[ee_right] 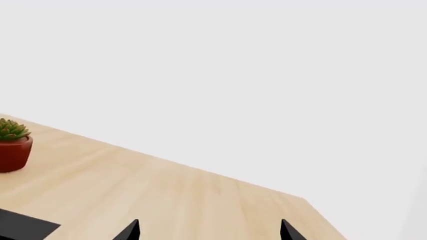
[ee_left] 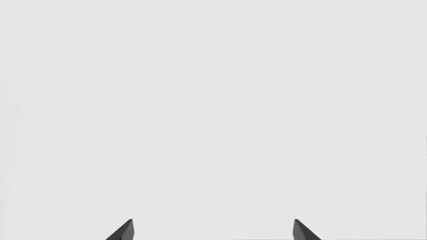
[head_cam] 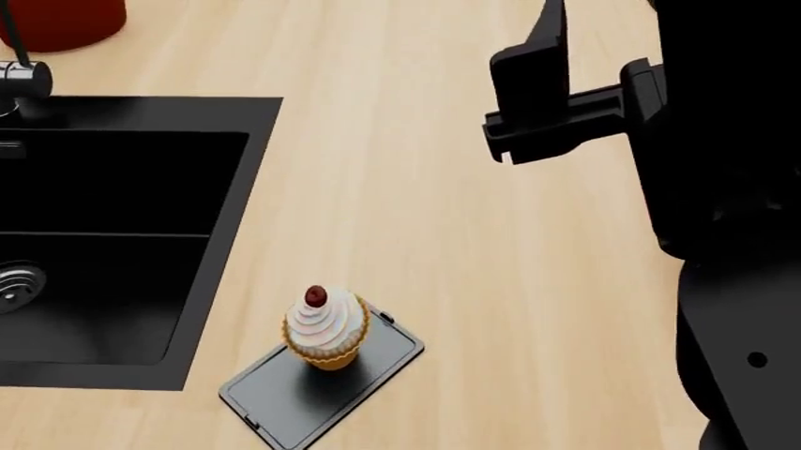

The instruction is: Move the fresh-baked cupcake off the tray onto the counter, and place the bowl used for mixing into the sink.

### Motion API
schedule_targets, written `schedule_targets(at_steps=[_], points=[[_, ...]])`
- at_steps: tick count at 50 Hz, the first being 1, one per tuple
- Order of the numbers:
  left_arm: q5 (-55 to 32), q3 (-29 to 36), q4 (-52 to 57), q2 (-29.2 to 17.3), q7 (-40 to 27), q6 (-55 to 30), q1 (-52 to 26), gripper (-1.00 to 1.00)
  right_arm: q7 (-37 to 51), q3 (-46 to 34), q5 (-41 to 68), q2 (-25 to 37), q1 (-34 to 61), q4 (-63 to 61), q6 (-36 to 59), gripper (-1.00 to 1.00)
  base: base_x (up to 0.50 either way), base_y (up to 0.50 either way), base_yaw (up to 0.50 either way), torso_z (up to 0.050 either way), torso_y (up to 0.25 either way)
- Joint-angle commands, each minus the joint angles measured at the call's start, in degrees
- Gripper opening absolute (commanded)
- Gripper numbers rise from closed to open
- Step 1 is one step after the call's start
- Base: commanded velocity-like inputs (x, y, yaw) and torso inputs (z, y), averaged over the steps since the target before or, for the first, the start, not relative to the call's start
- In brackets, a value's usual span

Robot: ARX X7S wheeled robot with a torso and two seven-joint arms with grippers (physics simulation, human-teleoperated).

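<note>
Head camera: high, looking steeply down on counter (head_cam: 501, 281), sink (head_cam: 113, 234) at 9 o'clock. Right wrist camera: low, near-level across same counter (ee_right: 167, 195). Left wrist camera: faces blank pale background, shares nothing.

a kitchen, shown as a simulator's render. a light wooden counter (head_cam: 438, 234) with pale plank grain fills most of the head view. a black recessed sink (head_cam: 113, 244) is set into it, with a round metal drain (head_cam: 18, 284) and part of a faucet (head_cam: 19, 75) at its far edge. a frosted cupcake (head_cam: 325, 328) stands on a small dark tray (head_cam: 356, 375) beside the sink. a potted succulent (ee_right: 13, 145) sits farther back on the counter, against a plain pale wall (ee_right: 233, 75).
</note>
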Motion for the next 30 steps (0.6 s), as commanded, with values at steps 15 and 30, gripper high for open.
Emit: schedule_targets(at_steps=[15,30], points=[[-0.2,1.1,-0.4,-0.3,-0.5,0.7,0.6,1.00,9.7,14.3,27.3,-7.1,-1.1,-2.9,14.4,1.00,0.00,0.00,0.00,0.000,0.000],[-0.3,1.5,-0.4,-0.6,-1.0,0.7,0.9,1.00,31.0,9.6,58.8,-1.5,-2.6,2.9,13.3,1.00,0.00,0.00,0.00,0.000,0.000]])
